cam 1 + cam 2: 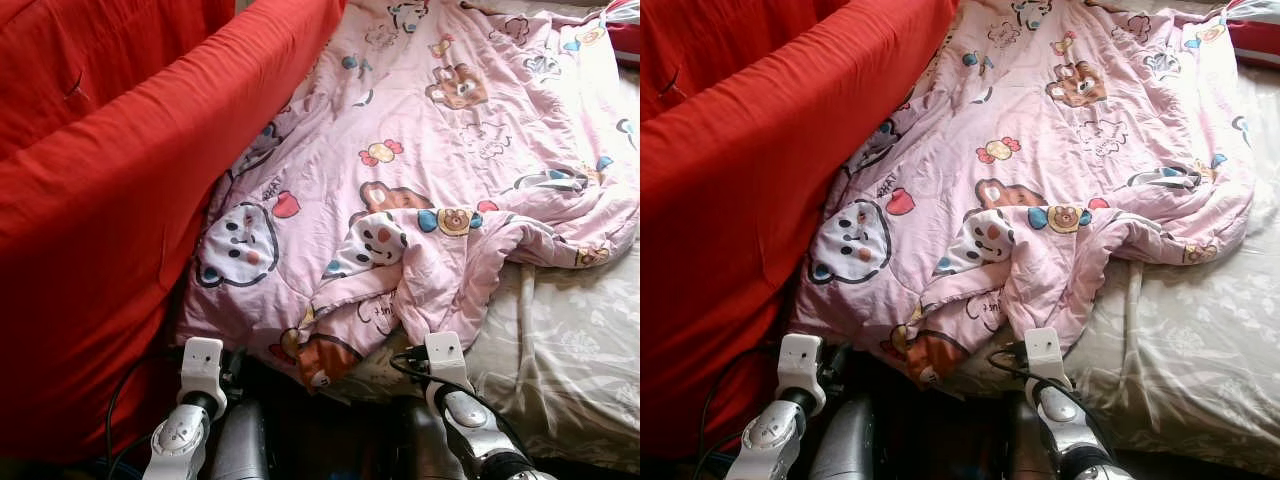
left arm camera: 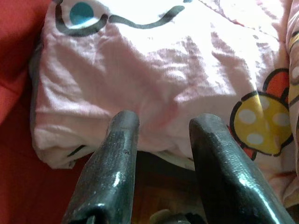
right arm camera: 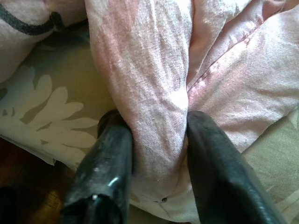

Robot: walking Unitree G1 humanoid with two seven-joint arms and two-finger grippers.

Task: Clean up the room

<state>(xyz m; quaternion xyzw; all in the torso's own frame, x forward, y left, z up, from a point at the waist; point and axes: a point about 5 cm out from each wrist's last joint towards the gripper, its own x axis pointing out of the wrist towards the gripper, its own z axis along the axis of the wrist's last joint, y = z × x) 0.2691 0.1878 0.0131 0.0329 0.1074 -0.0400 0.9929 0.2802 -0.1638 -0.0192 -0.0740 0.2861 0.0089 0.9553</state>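
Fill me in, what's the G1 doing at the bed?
It stands at the bed's near edge, working a rumpled pink cartoon-print quilt. The right gripper has a fold of the quilt between its fingers. The left gripper is open at the quilt's corner beside the red cover, gripping nothing yet.

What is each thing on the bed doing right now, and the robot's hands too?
Pink cartoon-print quilt: crumpled, near edge bunched.
Beige floral bedsheet: partly uncovered.
Red fabric-covered bolster: lying beside the quilt.
Left end effector: open, at the quilt's edge.
Right end effector: open around a quilt fold.
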